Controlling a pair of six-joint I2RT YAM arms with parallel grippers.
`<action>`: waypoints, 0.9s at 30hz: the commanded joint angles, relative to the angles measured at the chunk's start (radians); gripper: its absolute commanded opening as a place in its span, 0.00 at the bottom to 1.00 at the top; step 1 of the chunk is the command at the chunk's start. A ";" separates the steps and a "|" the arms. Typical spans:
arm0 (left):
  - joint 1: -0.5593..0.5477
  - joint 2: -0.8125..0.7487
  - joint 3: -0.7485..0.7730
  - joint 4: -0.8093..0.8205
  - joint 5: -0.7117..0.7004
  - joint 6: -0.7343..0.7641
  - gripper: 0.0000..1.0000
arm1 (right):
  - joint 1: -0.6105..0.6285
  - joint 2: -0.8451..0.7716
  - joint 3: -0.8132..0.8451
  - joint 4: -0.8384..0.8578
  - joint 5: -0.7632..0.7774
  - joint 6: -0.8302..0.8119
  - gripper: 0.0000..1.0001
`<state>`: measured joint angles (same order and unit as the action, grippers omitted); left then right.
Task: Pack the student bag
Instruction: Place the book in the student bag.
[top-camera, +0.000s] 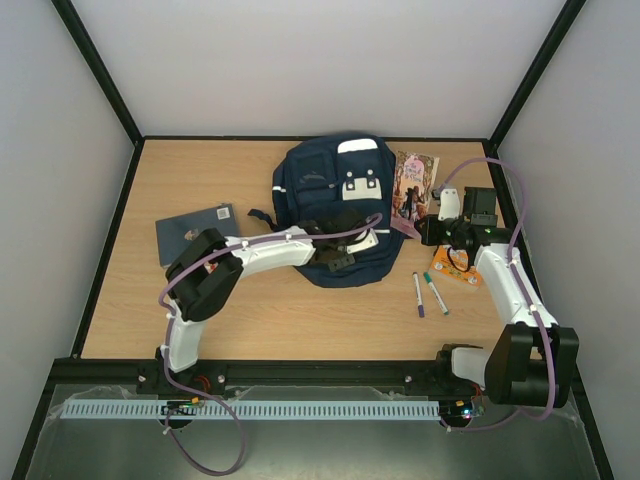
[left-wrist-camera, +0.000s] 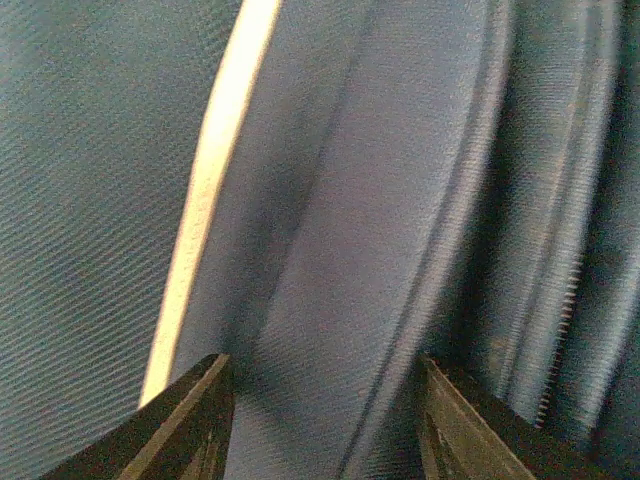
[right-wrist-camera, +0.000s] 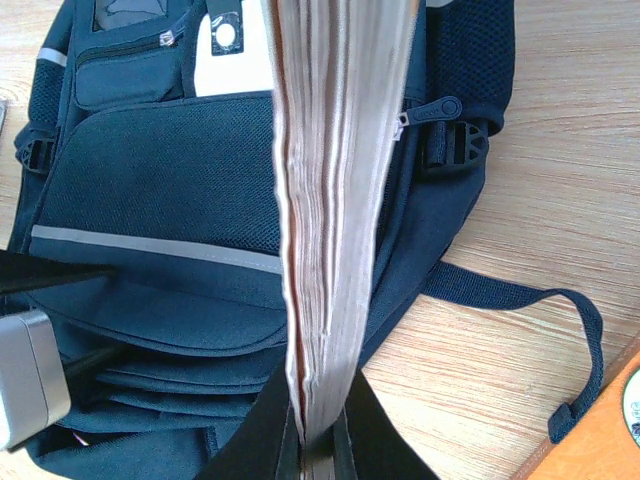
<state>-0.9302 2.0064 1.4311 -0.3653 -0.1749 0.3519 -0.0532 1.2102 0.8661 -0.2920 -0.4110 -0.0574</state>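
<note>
Backpack (top-camera: 320, 185): navy, pale reflective stripes, grey-white patch. Notebook (top-camera: 195, 232): slate blue. Book (top-camera: 414, 185): pink illustrated cover. Pens: one purple-tipped (top-camera: 419, 295), one green-tipped (top-camera: 435, 293). Table (top-camera: 280, 300): light wood grain. Cables (top-camera: 200, 440): purple.

Light wooden table (top-camera: 300, 320) within plain white walls (top-camera: 320, 60), black frame bars (top-camera: 100, 68) along the corners.
</note>
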 joint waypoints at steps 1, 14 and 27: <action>-0.011 0.019 0.000 0.025 -0.200 -0.025 0.49 | -0.002 0.003 -0.011 0.013 -0.014 -0.004 0.01; 0.020 -0.097 -0.082 0.080 -0.260 -0.250 0.02 | -0.004 -0.013 0.001 0.004 -0.020 0.010 0.01; 0.023 -0.371 -0.233 0.015 -0.203 -0.528 0.02 | -0.004 -0.044 0.105 -0.067 -0.043 0.016 0.01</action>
<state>-0.9085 1.7145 1.2106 -0.3038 -0.3931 -0.0391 -0.0532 1.1816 0.9417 -0.3222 -0.4278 -0.0483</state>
